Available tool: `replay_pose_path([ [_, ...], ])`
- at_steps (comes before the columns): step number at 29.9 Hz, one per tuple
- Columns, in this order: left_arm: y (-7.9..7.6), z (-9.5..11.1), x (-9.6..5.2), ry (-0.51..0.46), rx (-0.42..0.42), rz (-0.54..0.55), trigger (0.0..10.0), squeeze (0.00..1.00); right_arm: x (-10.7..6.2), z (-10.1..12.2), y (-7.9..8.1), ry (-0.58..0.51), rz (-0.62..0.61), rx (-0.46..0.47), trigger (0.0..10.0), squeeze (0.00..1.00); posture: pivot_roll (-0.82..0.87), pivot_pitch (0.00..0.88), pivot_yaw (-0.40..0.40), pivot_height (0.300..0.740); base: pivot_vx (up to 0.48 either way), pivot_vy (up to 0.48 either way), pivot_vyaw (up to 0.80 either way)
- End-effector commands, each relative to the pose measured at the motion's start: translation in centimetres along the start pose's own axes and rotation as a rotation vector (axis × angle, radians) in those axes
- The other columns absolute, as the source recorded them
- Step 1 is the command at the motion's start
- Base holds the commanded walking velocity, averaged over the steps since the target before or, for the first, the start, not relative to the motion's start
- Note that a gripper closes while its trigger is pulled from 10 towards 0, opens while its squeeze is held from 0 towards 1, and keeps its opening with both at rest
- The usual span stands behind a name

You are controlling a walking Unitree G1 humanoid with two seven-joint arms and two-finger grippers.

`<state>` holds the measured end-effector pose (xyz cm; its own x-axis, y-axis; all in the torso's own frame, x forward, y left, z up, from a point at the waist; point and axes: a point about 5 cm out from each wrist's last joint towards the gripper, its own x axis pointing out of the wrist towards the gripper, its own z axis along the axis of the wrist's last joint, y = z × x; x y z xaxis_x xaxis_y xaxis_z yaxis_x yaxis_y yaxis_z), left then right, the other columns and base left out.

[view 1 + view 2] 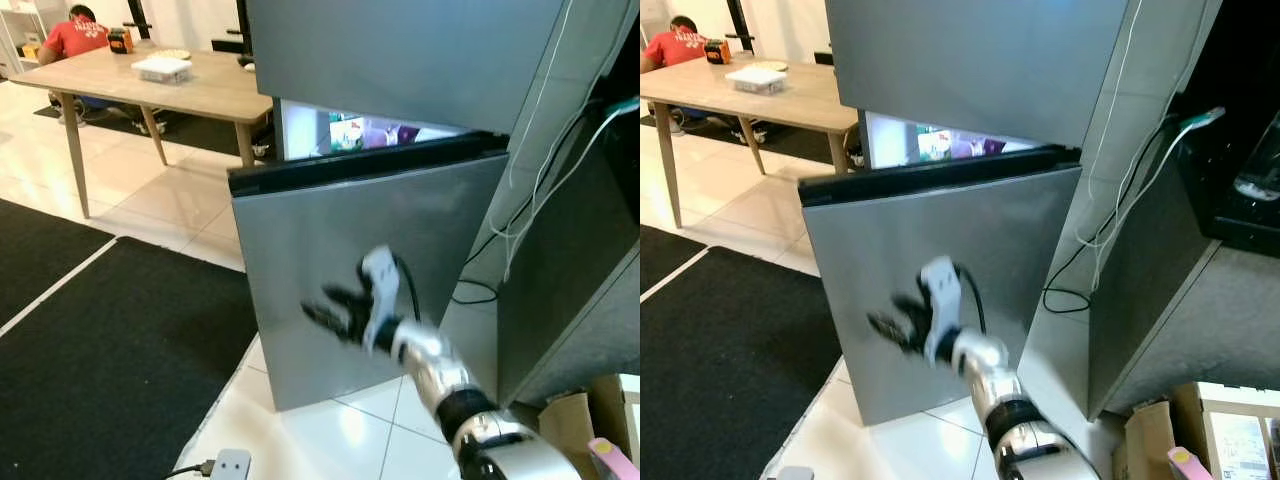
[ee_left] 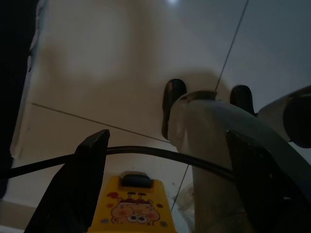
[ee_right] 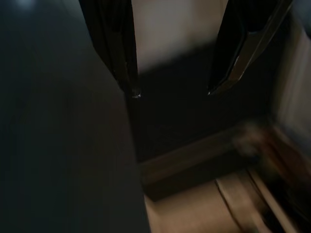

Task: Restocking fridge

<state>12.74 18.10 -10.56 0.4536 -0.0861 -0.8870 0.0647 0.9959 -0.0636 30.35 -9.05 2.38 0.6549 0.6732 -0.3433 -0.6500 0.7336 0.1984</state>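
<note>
From my head cameras I see the fridge (image 1: 400, 60) straight ahead, its lower door (image 1: 350, 260) swung ajar with a lit strip of coloured packages (image 1: 365, 133) showing above its dark top edge. My right gripper (image 1: 335, 312) is raised in front of that door's steel face, blurred, its jaws apart; whether it touches the door I cannot tell. Cables (image 1: 520, 200) hang down the fridge's side. To my left a black mat (image 1: 110, 350) lies on the tiled floor, and beyond it stands a wooden desk (image 1: 140, 85) carrying a white box (image 1: 161, 68), with a person in a red shirt (image 1: 76, 35) sitting behind it. Cardboard boxes (image 1: 1160, 435) sit low on my right.

My left wrist view looks down at pale floor tiles: my left gripper (image 2: 165, 184) hangs idle with jaws wide apart, a black cable (image 2: 146, 153) crossing between them, above a yellow cartoon-printed object (image 2: 130, 206) and my own grey leg (image 2: 214, 145).

My right wrist view is dark and smeared: two black fingers (image 3: 114, 43) apart, a dark surface beside them.
</note>
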Motion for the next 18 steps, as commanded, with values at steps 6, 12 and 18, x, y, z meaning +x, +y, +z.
replay_pose_path([
  [6, 0.0, 0.0, 0.0, 0.007, 0.007, -0.004, 10.0, 0.00, -8.8, -11.7, -3.3, 0.519, -0.405, 0.066, 10.0, 0.00, -0.10, 0.000, -0.035, 0.740, 0.000, 0.000, 0.78],
  [12, 0.2, 0.1, 0.0, 0.010, 0.004, -0.005, 10.0, 0.00, -13.8, -16.4, -2.9, 0.734, -0.518, 0.085, 10.0, 0.00, -0.10, 0.000, -0.033, 0.740, 0.000, 0.000, 0.79],
  [18, 0.4, 0.2, 0.0, 0.012, 0.006, -0.001, 10.0, 0.00, -17.0, -18.7, -2.3, 0.888, -0.561, 0.013, 10.0, 0.00, -0.09, 0.000, -0.038, 0.740, 0.000, 0.000, 0.79],
])
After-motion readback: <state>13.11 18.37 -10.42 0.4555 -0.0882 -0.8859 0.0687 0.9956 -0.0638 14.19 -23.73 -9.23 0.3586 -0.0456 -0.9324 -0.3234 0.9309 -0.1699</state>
